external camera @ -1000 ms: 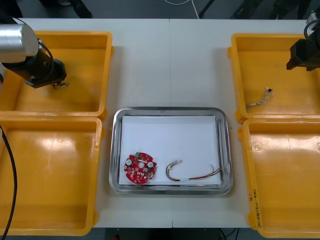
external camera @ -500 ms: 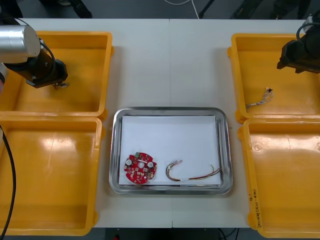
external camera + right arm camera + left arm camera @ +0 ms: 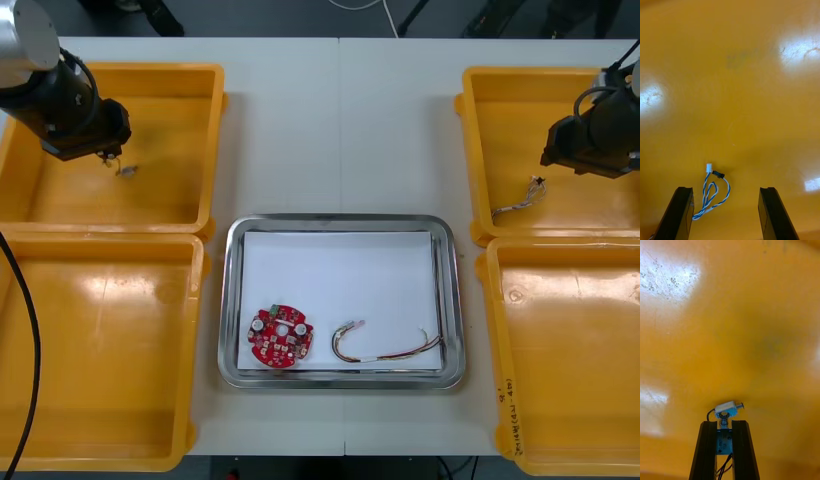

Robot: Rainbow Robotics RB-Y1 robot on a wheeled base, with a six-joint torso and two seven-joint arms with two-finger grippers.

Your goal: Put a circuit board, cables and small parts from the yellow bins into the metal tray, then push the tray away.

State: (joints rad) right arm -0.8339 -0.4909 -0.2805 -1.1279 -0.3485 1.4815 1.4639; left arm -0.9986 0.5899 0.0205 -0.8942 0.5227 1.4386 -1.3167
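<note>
Over at the left, the left end effector [image 3: 101, 150] hangs above the far left bin [image 3: 150, 70], its fingers drawn close and pinching a small metal part [image 3: 728, 409] at their tips, with thin black wires trailing back between them. The blue tag on that part carries print too fine to read. Its load has to go to the tray [image 3: 340, 220], which lies off to the arm's right and nearer the robot, in the middle of the table [image 3: 340, 120]. A red board [image 3: 280, 337] and a red and yellow cable [image 3: 388, 347] already lie along the tray's near side, leaving the white far half bare. On the right, the right end effector [image 3: 726, 190] hovers low in the far right bin [image 3: 530, 72], fingers spread wide with nothing in them. The blue and white cable [image 3: 517, 200] lies on the bin floor a little toward the tray side and the robot from it. In the wrist view it sits between the fingers but nearer one than the other, its length running roughly along them, plugs pointing away from the wrist. This arm is plainly the nearer one to it, and I'd say a small sideways shift and a drop would centre the grasp. A handwritten label [image 3: 506, 398] on the near right bin [image 3: 600, 250] is too small to make out
</note>
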